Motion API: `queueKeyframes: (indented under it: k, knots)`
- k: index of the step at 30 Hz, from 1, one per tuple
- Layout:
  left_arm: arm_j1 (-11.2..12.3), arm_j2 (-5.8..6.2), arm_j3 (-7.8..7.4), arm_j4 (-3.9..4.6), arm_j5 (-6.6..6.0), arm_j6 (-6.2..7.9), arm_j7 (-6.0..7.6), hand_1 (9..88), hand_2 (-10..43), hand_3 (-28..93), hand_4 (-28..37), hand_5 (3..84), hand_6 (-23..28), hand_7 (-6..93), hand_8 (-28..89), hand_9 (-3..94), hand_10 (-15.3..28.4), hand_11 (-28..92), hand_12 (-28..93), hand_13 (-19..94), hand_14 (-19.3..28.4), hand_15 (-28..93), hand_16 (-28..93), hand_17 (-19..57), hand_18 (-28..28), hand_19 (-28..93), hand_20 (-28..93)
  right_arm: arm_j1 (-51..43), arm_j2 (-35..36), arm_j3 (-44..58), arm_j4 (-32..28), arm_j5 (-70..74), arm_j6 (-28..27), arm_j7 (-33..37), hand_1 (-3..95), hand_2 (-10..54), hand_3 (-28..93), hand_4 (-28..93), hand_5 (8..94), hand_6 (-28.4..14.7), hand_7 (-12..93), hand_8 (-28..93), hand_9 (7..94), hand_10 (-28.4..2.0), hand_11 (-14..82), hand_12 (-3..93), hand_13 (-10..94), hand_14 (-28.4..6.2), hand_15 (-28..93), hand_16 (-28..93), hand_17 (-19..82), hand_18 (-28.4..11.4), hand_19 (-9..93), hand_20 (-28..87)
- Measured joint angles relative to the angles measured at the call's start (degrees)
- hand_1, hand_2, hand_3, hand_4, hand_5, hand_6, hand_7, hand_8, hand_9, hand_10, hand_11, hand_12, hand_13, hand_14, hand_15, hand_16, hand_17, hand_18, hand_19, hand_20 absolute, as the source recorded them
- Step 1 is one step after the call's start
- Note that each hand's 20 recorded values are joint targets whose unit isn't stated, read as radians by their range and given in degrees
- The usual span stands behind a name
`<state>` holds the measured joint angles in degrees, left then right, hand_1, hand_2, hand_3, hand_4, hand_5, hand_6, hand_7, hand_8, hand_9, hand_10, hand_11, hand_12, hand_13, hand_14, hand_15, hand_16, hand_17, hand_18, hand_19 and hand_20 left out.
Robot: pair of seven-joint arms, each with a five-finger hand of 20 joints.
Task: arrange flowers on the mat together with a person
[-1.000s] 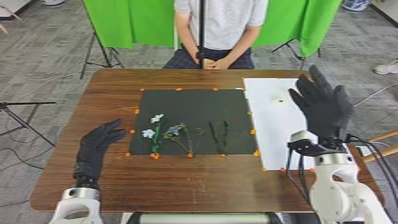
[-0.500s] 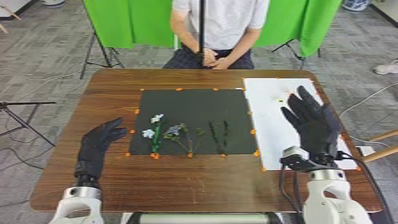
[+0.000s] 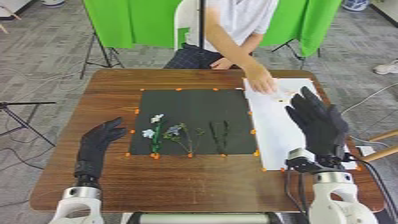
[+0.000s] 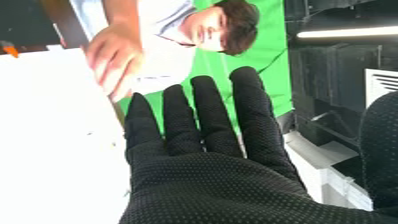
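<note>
While a person's hand [image 3: 259, 81] is at the white sheet [image 3: 277, 127], the left robot hand [image 3: 94, 142] and right robot hand [image 3: 322, 127] are released, fingers extended; white flowers [image 3: 148, 133], bluish flower [image 3: 173, 129]: on the black mat [image 3: 195, 107].

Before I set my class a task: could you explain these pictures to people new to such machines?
This is a two-armed robot at a brown table. One picture looks down from its head; the other comes from its right wrist, close to the right hand. On the black mat lie white flowers, a bluish flower and dark stems; a white sheet lies to the mat's right. The robot's left hand is left of the mat, its right hand above the sheet; both are open, holding nothing. A person's hand is at the sheet's far end.
</note>
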<state>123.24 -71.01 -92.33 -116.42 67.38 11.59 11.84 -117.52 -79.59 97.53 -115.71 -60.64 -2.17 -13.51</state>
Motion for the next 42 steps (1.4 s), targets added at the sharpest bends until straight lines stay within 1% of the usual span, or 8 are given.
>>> queueKeyframes:
  k: [12, 28, 42]
  knots:
    - [0.0, -0.10, -0.05, 0.00, 0.00, 0.00, -0.06, 21.7, 8.8, 66, -28.3, 50.0, 3.8, 15.7, -7, 52.1, 15.8, 24, 14, 40, 18.4, 23, -2, 9.3, 11.3, 10, 17, -1.4, -0.1, 0.7, -0.1, 0.3, -0.1, -0.7, 3.4, 6.1, 75, -18, 40.9, -1.9, 8, -9, 37.4, -14.6, 3.2, 8.6, 26, -12.3, 8, 6, 15, -13.2, 2, 22]
    - [0.0, -0.13, -0.18, -0.01, -0.01, 0.01, -0.11, 21.7, 8.7, 66, -28.3, 50.0, 3.8, 15.6, -7, 52.2, 15.8, 24, 14, 40, 18.3, 23, -2, 9.3, 11.3, 10, 17, 2.0, 0.8, -2.8, 0.9, 0.2, 3.3, -0.1, 3.6, 6.0, 75, -18, 41.7, -2.0, 9, -9, 37.7, -14.6, 3.3, 8.8, 26, -12.3, 8, 6, 15, -13.4, 2, 22]
    - [0.0, -0.14, -0.26, -0.01, -0.01, 0.01, -0.16, 21.8, 8.8, 65, -28.3, 50.0, 3.8, 15.6, -7, 52.2, 15.8, 24, 14, 40, 18.4, 23, -2, 9.1, 11.4, 10, 17, 2.6, 1.1, -3.0, 1.1, 0.1, 3.8, -0.1, 4.0, 5.5, 75, -18, 42.0, -2.0, 9, -9, 37.8, -14.6, 3.4, 8.8, 26, -12.0, 8, 6, 15, -13.3, 2, 22]
